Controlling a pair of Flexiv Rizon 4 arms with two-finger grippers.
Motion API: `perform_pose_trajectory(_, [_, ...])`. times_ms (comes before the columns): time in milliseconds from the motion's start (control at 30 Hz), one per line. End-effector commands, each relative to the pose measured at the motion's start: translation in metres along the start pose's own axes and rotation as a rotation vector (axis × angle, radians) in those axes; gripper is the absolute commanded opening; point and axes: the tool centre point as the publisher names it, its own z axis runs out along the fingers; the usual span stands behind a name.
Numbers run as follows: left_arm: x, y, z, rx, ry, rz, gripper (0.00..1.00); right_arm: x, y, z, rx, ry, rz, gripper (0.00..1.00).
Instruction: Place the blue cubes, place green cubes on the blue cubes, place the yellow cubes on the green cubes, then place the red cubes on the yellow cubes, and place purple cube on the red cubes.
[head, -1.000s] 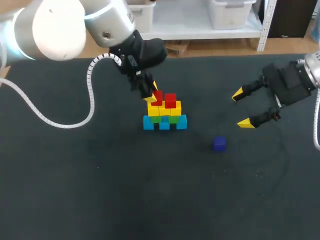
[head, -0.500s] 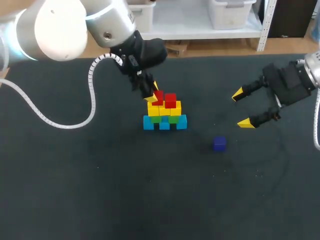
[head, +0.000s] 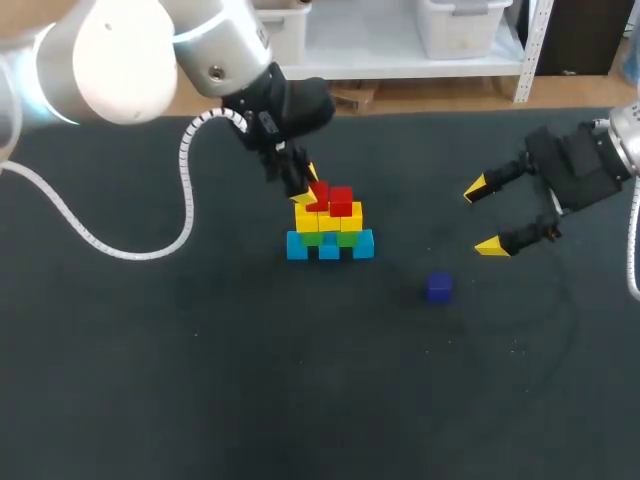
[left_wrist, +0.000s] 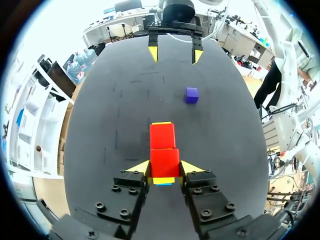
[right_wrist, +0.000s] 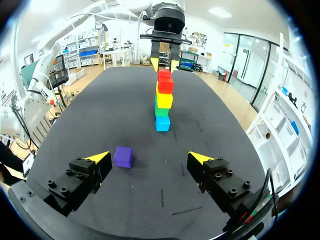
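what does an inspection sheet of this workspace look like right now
surface: dark table, flat and bare around the stack
job's things: stack near the middle, blue cubes at the base, green cubes on them, yellow cubes next, red cubes on top; purple cube lies alone on the table, apart from the stack
clutter: nothing seen
grippers: left gripper at the stack top, fingers against both sides of the near red cube; right gripper open, above the table beyond the purple cube
cables: white ribbed cable from the left arm loops over the table
surroundings: nothing seen reaching over the table
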Motion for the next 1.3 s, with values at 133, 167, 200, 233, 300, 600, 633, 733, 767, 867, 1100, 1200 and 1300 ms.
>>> perform_pose_trajectory(133, [0.0000,0.0035,0.0032,0.007,-0.004,0.000,0.00,0.0004,-0.0007,0.0006,0.000,-0.002,-0.001,1.00])
perform_pose_trajectory(167, [0.0000,0.0037,0.0035,0.007,-0.004,-0.001,0.00,0.0004,-0.0007,0.0006,0.000,-0.002,-0.001,1.00])
perform_pose_trajectory(200, [0.0000,0.0037,0.0035,0.008,-0.004,-0.001,0.00,0.0004,-0.0007,0.0006,0.000,-0.002,-0.001,1.00])
perform_pose_trajectory(233, [0.0001,0.0038,0.0036,0.009,-0.005,-0.002,0.00,0.0004,-0.0007,0.0006,0.000,-0.002,-0.001,1.00])
perform_pose_trajectory(300, [0.0007,0.0043,0.0044,0.010,-0.005,-0.004,0.00,0.0004,-0.0007,0.0006,0.000,-0.002,-0.001,1.00])
perform_pose_trajectory(600, [0.0021,0.0039,0.0068,0.018,-0.010,-0.011,0.00,0.0004,-0.0007,0.0006,0.000,-0.002,-0.001,1.00])
perform_pose_trajectory(633, [0.0021,0.0038,0.0068,0.018,-0.011,-0.012,0.00,0.0004,-0.0007,0.0006,0.000,-0.002,-0.001,1.00])
perform_pose_trajectory(733, [0.0022,0.0037,0.0069,0.018,-0.012,-0.012,0.00,0.0004,-0.0007,0.0006,0.000,-0.002,-0.001,1.00])
perform_pose_trajectory(767, [0.0022,0.0037,0.0069,0.019,-0.011,-0.012,0.00,0.0004,-0.0007,0.0006,0.000,-0.002,-0.001,1.00])
perform_pose_trajectory(867, [0.0025,0.0036,0.0070,0.019,-0.011,-0.013,0.00,0.0004,-0.0007,0.0006,0.000,-0.002,-0.001,1.00])
perform_pose_trajectory(1100, [0.0030,0.0026,0.0077,0.022,-0.011,-0.013,0.00,0.0004,-0.0007,0.0006,0.000,-0.002,-0.001,1.00])
perform_pose_trajectory(1200, [0.0031,0.0024,0.0079,0.023,-0.012,-0.014,0.00,0.0004,-0.0007,0.0006,0.000,-0.002,-0.001,1.00])
perform_pose_trajectory(1300, [0.0031,0.0025,0.0082,0.024,-0.013,-0.014,0.00,0.0004,-0.0007,0.0006,0.000,-0.002,-0.001,1.00])
